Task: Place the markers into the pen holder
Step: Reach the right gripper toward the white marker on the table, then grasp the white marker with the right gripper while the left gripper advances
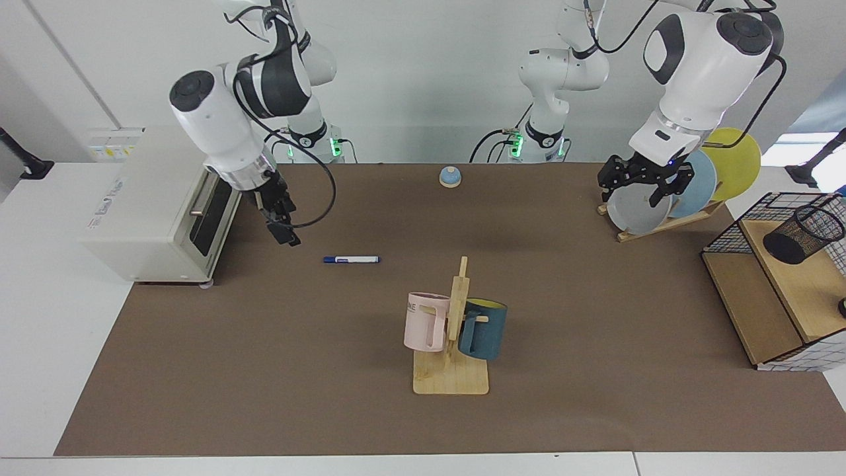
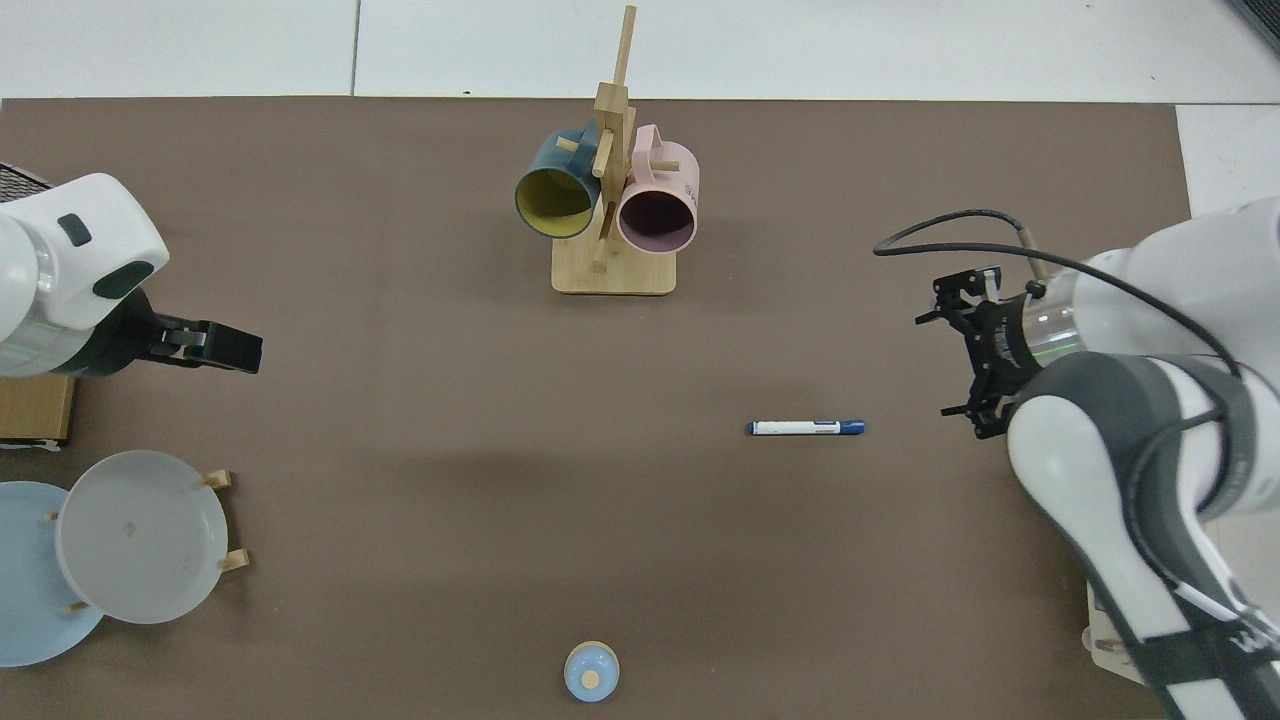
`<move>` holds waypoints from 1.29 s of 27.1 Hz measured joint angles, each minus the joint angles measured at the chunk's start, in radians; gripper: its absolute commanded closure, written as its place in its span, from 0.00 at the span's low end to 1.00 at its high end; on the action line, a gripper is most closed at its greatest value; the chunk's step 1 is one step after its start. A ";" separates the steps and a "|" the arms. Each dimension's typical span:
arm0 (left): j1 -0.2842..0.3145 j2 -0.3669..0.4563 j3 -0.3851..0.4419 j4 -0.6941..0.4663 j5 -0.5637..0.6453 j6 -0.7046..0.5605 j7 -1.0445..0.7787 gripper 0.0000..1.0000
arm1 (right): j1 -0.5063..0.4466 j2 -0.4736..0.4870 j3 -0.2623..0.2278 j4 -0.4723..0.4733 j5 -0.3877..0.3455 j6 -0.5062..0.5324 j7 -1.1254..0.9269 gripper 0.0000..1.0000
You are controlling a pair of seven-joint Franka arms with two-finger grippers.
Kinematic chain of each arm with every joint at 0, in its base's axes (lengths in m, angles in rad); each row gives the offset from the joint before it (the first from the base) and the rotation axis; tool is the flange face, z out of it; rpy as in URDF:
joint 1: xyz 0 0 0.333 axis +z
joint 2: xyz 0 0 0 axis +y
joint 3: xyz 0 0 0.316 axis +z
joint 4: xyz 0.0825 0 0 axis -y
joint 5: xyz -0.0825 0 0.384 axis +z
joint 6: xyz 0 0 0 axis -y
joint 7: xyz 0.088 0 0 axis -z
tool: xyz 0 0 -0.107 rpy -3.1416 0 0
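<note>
Flat on the mat lies the marker, untouched. Near it hangs the right gripper, its fingers spread wide. Far off, the holder sits in a basket; the left gripper waits, spread, by the plates.

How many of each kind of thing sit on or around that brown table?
Mugs, pink and blue: 2
Round plates, grey, pale blue, yellow: 3
Blue-capped white marker: 1
Black wire-mesh pen holder: 1
White toaster oven: 1
Blue bell: 1
Total: 9
</note>
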 measured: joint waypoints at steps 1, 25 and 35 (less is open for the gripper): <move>0.000 0.000 0.000 -0.001 0.000 0.000 0.000 0.00 | 0.017 0.014 0.000 -0.011 0.006 0.029 0.053 0.00; 0.000 -0.013 -0.002 -0.025 0.000 -0.001 0.001 0.00 | 0.115 0.164 -0.005 -0.223 0.094 0.295 0.286 0.00; -0.001 -0.016 -0.007 -0.031 0.000 -0.001 0.001 0.00 | 0.114 0.161 -0.009 -0.277 0.094 0.299 0.231 0.01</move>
